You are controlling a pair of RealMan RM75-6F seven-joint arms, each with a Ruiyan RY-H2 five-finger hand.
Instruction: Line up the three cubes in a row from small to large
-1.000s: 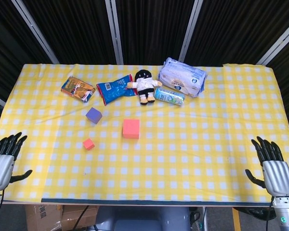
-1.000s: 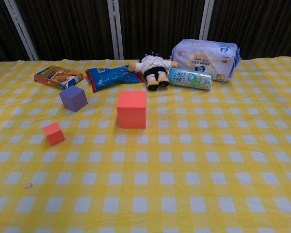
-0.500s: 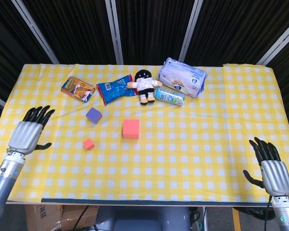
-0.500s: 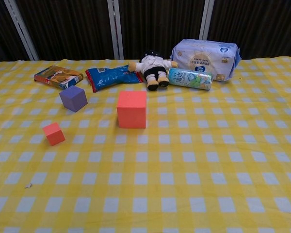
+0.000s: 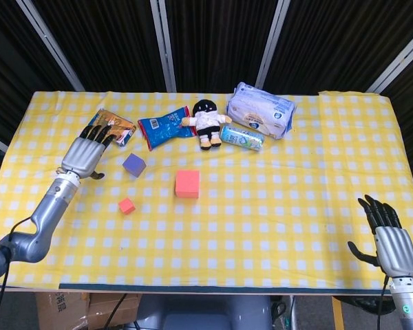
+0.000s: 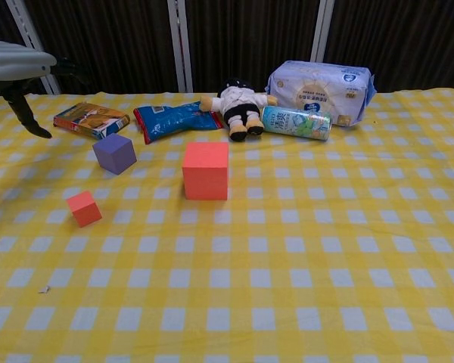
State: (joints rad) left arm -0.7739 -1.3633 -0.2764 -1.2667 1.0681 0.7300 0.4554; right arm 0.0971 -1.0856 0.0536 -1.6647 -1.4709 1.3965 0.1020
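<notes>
The left hand (image 5: 85, 155) hangs above the bench (image 5: 275, 206) with its fingers (image 5: 96, 132) spread apart and nothing in them, their tips over the near edge of an orange snack packet (image 5: 111, 127). The purple cube (image 5: 133, 165) sits just off to the thumb side of that hand, a little nearer the robot than the fingertips. The small red cube (image 5: 126, 205) lies well back from the fingers toward the front edge, and the large red cube (image 5: 187, 183) is farther out past the purple one. None of the three touches another, and they make a loose triangle, not a row.

I'd judge the step in hand to be reaching for the purple cube. To do it well, the hand should swing across until the cube sits between thumb and fingers, come straight down, and close on two opposite flat faces, not on the corners. How high the palm rides is hard to tell from either view, so lower it slowly.

The right hand (image 5: 390, 244) rests at the near corner, fingers apart, holding nothing.
</notes>
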